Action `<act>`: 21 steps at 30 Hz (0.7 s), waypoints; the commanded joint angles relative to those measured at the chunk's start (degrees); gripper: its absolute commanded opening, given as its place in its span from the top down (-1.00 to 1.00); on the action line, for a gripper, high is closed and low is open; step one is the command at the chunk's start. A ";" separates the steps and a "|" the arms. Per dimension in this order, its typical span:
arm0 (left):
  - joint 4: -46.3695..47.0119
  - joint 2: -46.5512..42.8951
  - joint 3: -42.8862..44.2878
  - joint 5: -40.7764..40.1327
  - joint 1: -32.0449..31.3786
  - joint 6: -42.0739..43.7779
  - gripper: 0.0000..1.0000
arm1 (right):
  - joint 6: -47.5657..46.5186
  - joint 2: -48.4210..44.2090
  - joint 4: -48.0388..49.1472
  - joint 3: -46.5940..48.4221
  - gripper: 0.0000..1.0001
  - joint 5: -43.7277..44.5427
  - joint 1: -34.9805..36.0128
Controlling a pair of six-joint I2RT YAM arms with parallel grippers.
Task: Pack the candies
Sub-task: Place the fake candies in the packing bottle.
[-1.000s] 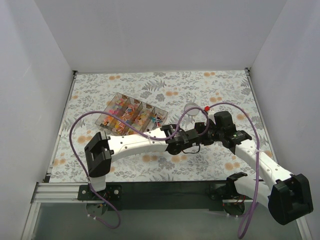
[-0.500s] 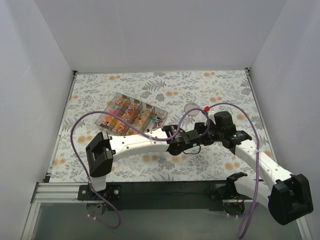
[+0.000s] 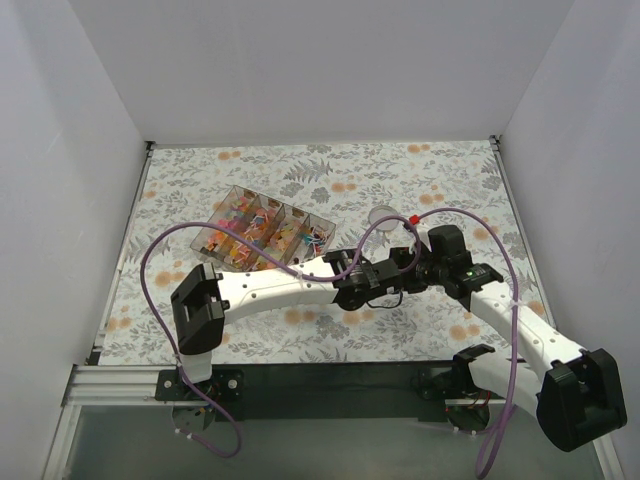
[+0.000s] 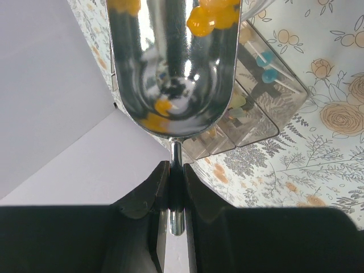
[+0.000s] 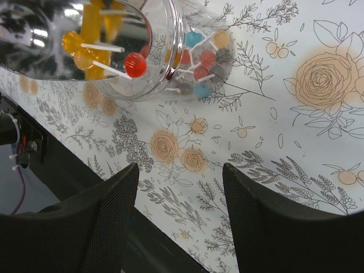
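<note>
Inching our left gripper (image 4: 176, 170), pinching the scoop handle (image 4: 177, 151), toward the part-filled jar (image 5: 190, 54), we are pouring lollipops (image 4: 213, 16); right gripper (image 5: 181, 170) gaping, tray (image 3: 288, 206) still stocked.

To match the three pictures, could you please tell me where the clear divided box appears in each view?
Top external: clear divided box, left of centre.
Left wrist: at right, partly behind the metal scoop.
Right wrist: not in view.
Shared landmark: the floral tablecloth, in all three.
</note>
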 commanded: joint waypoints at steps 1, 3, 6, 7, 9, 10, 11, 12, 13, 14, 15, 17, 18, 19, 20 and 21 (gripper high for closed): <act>0.75 -2.14 2.25 -2.45 -0.52 1.44 1.00 | 0.59 -1.31 1.87 -0.42 -0.34 -0.88 -0.31; 0.40 -2.22 1.37 -2.01 -0.53 1.00 1.00 | 0.67 -0.96 1.96 -0.43 -0.35 -1.14 -0.31; 0.14 -3.10 0.75 -1.92 -0.53 0.91 1.00 | 0.67 -1.22 2.05 -0.43 -0.35 -0.88 -0.31; 0.49 -3.36 0.75 -2.01 -0.53 1.35 1.00 | 0.67 -1.39 1.96 -0.43 -0.35 -0.71 -0.31; 0.66 -3.28 0.49 -1.93 -0.53 1.44 1.00 | 0.59 -1.13 2.14 -0.43 -0.34 -0.79 -0.39; 0.58 -3.28 0.31 -2.10 -0.53 1.26 1.00 | 0.59 -1.04 2.05 -0.43 -0.34 -0.97 -0.31; 0.66 -3.02 -0.56 -2.36 -0.53 1.44 1.00 | 0.67 -0.96 2.14 -0.43 -0.34 -1.06 -0.31; 1.01 -3.01 -1.35 -2.36 -0.79 1.87 1.00 | 0.67 -1.04 2.22 -0.51 -0.34 -1.06 -0.31; 1.37 -3.19 -1.62 -2.28 -0.88 2.05 1.00 | 0.67 -1.04 2.23 -0.43 -0.34 -1.06 -0.31; 1.46 -3.36 -1.80 -2.19 -0.88 2.32 1.00 | 0.67 -1.13 2.23 -0.51 -0.34 -0.97 -0.31; 1.63 -3.80 -1.88 -2.19 -0.88 2.49 1.00 | 0.59 -1.13 2.31 -0.60 -0.35 -0.88 -0.31; 1.81 -3.98 -1.45 -2.54 -0.88 2.58 1.00 | 0.67 -1.04 2.31 -0.78 -0.35 -0.97 -0.48; 1.90 -3.98 -1.10 -2.71 -0.88 2.58 1.00 | 0.76 -0.96 2.31 -0.95 -0.35 -1.06 -0.39; 1.72 -4.15 -1.18 -2.89 -0.88 2.49 1.00 | 0.85 -0.87 2.40 -1.04 -0.35 -1.15 -0.39; 1.63 -4.42 -1.36 -3.15 -0.79 2.23 1.00 | 0.94 -0.78 2.40 -1.04 -0.35 -1.15 -0.39; 1.37 -4.59 -1.53 -2.89 -0.70 1.97 1.00 | 0.94 -0.78 2.40 -0.95 -0.35 -1.32 -0.39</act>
